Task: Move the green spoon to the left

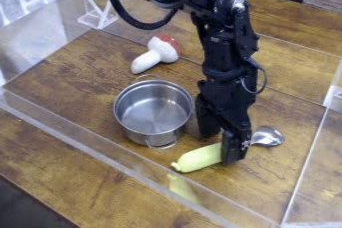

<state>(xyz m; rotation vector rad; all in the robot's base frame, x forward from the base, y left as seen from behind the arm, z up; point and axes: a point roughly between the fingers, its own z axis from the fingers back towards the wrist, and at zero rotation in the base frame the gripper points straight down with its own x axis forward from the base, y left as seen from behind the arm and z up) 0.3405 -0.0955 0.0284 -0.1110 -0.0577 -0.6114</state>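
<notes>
The green spoon (201,157) lies on the wooden table (80,82), close to the front edge, where a clear wall (100,150) runs along the wood. Its thick yellow-green handle points toward the front and left, and its small shiny silver bowl (267,137) points toward the back and right. The spoon lies at a slant, and the middle part, between handle and bowl, is hidden by the gripper.

The black gripper (221,145) reaches down over that middle part from the back of the table, with its fingers low beside the spoon. The jaws stand apart, wide open, and are not clamped on anything. Whether a finger touches the spoon cannot be told from this view. A dark cable (131,14) loops out from the arm toward the left.

A round steel pot (154,108) stands upright just to the left of the gripper, with its open top facing up. It has a thin wire handle at the back and another at the front; the front one is near the end of the spoon's handle. The pot's inside shows bare metal.

Behind the pot, farther toward the back edge, a white mushroom toy with a red cap (155,55) lies on its side, its stem pointing toward the front and left. It is apart from the pot.
</notes>
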